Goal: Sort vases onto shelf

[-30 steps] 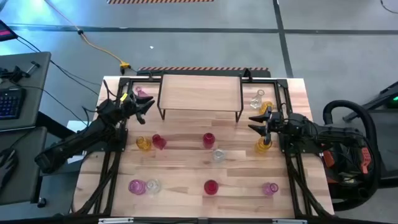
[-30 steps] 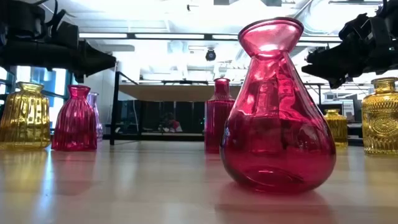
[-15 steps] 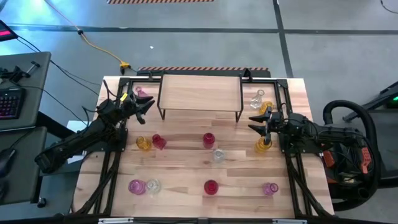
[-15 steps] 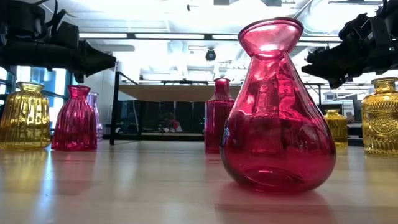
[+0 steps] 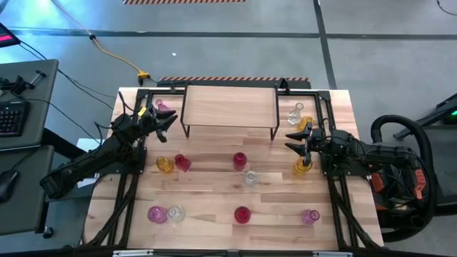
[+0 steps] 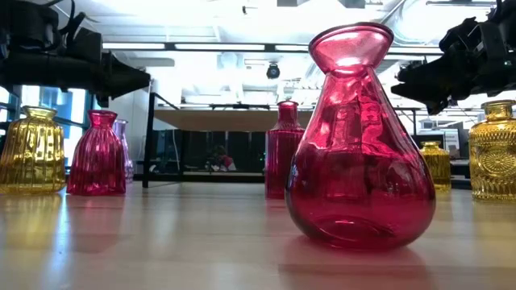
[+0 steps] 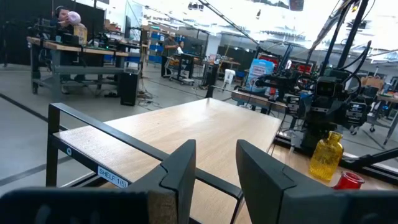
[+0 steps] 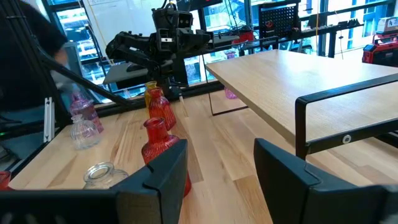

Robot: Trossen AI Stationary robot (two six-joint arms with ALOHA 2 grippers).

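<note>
The shelf stands on its black wire legs at the table's far middle, with its wooden top bare. Vases stand upright on their bases on the tabletop: pink, yellow, red, red, clear, yellow, and several more. My left gripper hovers open off the shelf's left end, and its wrist view looks across the shelf top. My right gripper hovers open off the shelf's right front corner, above the yellow vase.
A near row holds pink, clear, red and pink vases. Clear and yellow vases stand right of the shelf. The low view is filled by a big red vase. Black frame rails run along both table sides.
</note>
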